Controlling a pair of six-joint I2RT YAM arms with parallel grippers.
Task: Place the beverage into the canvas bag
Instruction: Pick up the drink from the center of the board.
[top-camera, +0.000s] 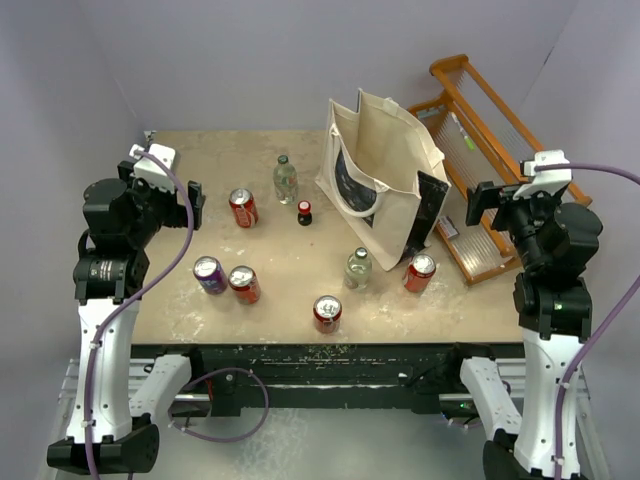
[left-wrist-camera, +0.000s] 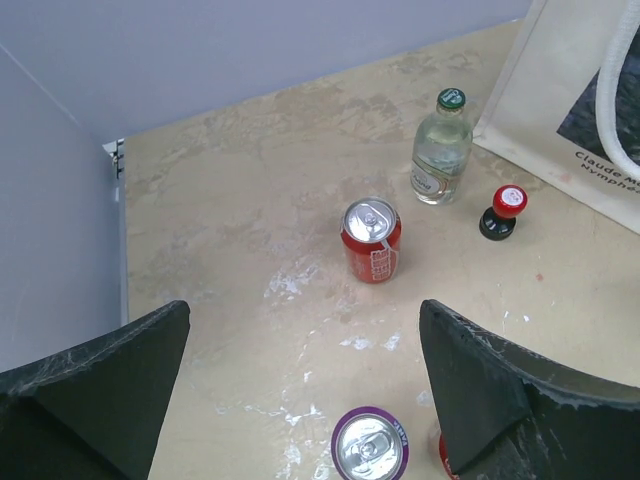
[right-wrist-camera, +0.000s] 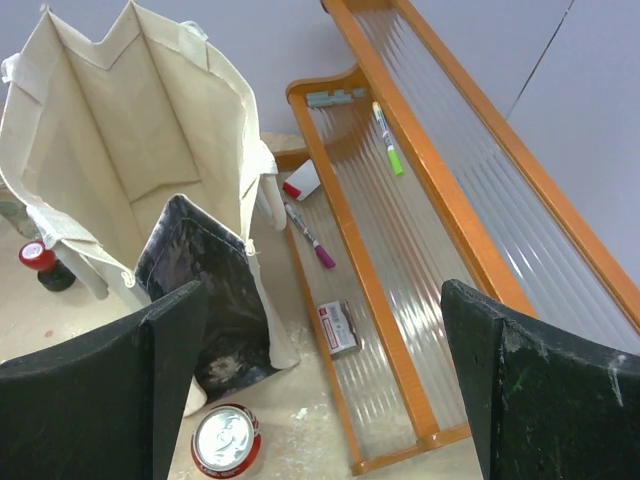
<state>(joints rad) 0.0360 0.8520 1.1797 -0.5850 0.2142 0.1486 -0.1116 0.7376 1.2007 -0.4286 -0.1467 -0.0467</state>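
Observation:
The cream canvas bag (top-camera: 380, 170) stands open at the back right of the table, navy print on its left side and black end panel toward the rack; it also shows in the right wrist view (right-wrist-camera: 130, 130). Several cans and bottles stand around it: a red can (top-camera: 243, 208), a purple can (top-camera: 210, 274), a red can (top-camera: 420, 271) by the bag's front corner, a glass bottle (top-camera: 358, 268). My left gripper (top-camera: 190, 205) is open and empty above the purple can (left-wrist-camera: 370, 446). My right gripper (top-camera: 483, 205) is open and empty, raised above the rack.
An orange wooden rack (top-camera: 480, 150) with pens and a small box lies right of the bag (right-wrist-camera: 420, 200). Two more red cans (top-camera: 244, 284), (top-camera: 327, 313), another glass bottle (top-camera: 285, 179) and a small red-capped dark bottle (top-camera: 304, 212) stand on the table.

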